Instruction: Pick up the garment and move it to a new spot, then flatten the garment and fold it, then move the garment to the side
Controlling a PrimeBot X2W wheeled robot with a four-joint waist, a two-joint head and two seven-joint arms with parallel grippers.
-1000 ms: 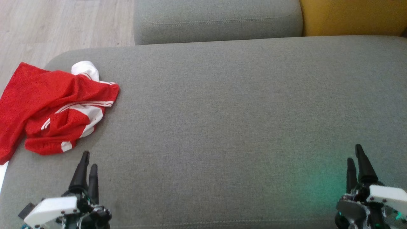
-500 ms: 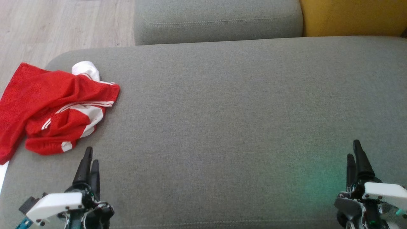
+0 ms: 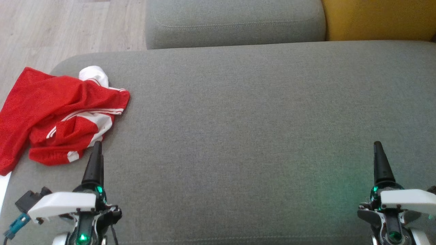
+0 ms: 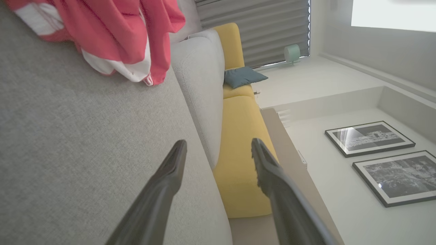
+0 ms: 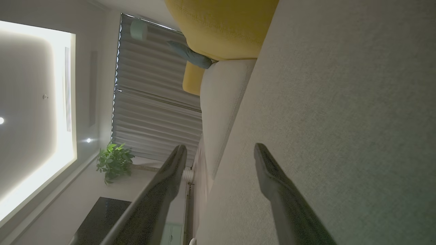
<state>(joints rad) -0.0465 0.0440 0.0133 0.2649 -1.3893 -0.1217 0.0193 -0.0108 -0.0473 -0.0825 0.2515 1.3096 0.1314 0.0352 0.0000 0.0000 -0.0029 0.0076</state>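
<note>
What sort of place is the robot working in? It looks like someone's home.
Probably a home living room: a grey sofa next to a yellow sofa section, framed pictures on the wall, and a potted plant.

Both arms low and forward. The left end effector [image 3: 96, 151] and right end effector [image 3: 377, 151] point straight ahead, rolled edgewise. In the wrist views, the dark fingers [image 4: 168, 180] of each are spread wide apart.
</note>
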